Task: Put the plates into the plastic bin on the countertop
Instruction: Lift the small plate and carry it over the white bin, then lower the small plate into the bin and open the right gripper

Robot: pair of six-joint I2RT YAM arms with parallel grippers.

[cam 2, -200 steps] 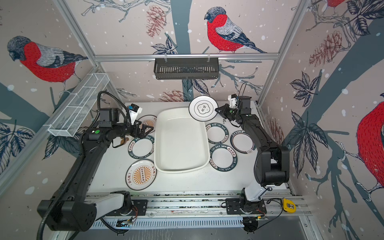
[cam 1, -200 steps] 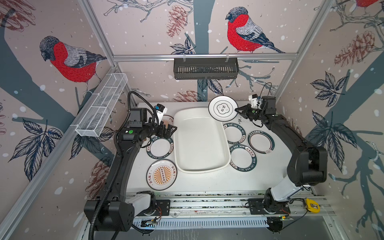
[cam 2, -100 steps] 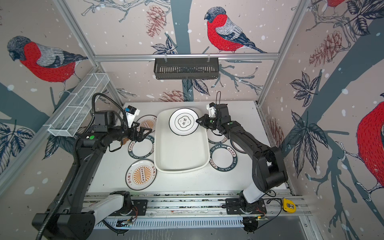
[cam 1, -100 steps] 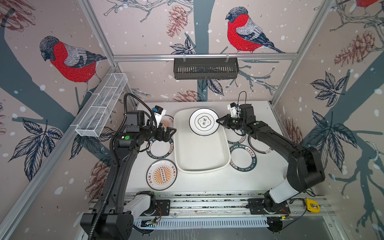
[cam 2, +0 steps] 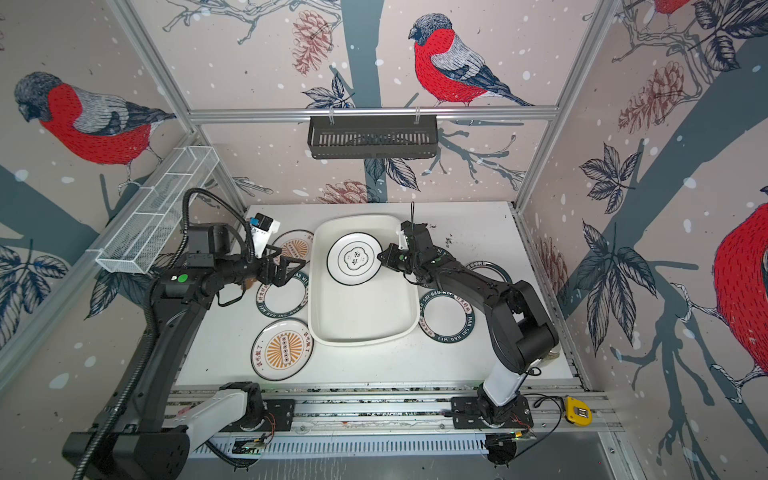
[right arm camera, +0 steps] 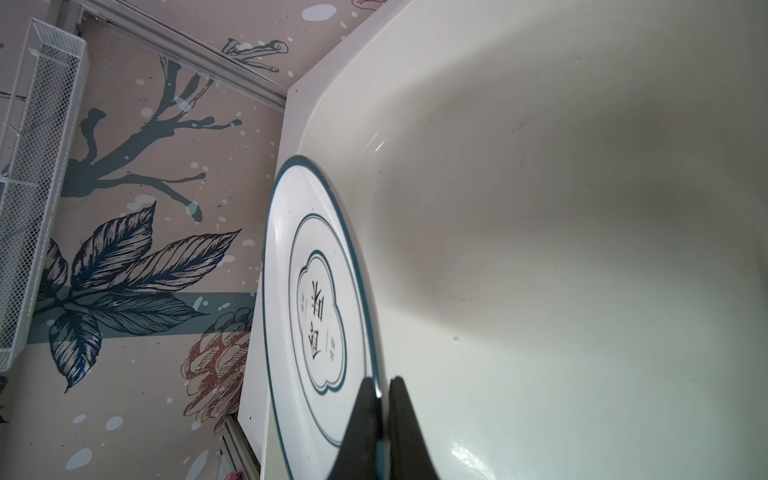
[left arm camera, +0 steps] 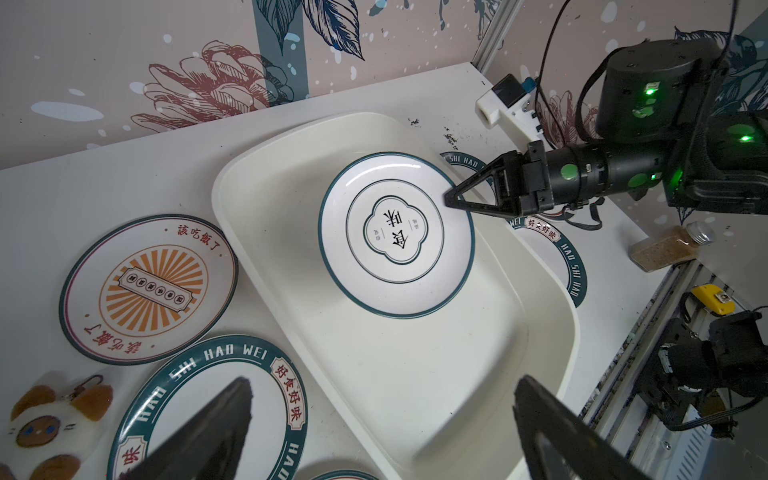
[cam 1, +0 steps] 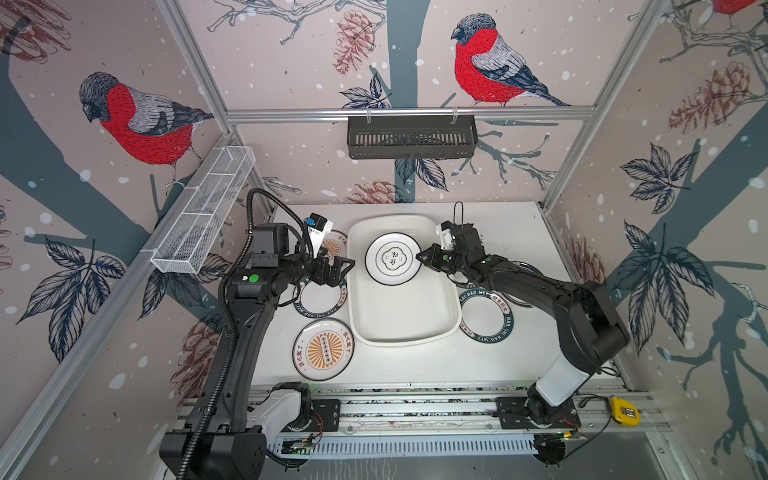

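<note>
- Now your right jaws pinch the rim of the ringed plate [cam 1: 392, 258], held over the far half of the plastic bin [cam 1: 401, 309].
- Lower it flat to the bin floor, then let go.
- Your left jaws stand spread beside the bin; hold them clear.

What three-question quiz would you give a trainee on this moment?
1. True or false: the left gripper holds a plate.
2. Which plate is pinched by the fingers of the right gripper? A sunburst; B thin-ringed plate; C green-lettered.
3. Over which container is that plate?
Key: 1 false, the left gripper is open and empty. 2 B, gripped at its rim. 3 the plastic bin.
</note>
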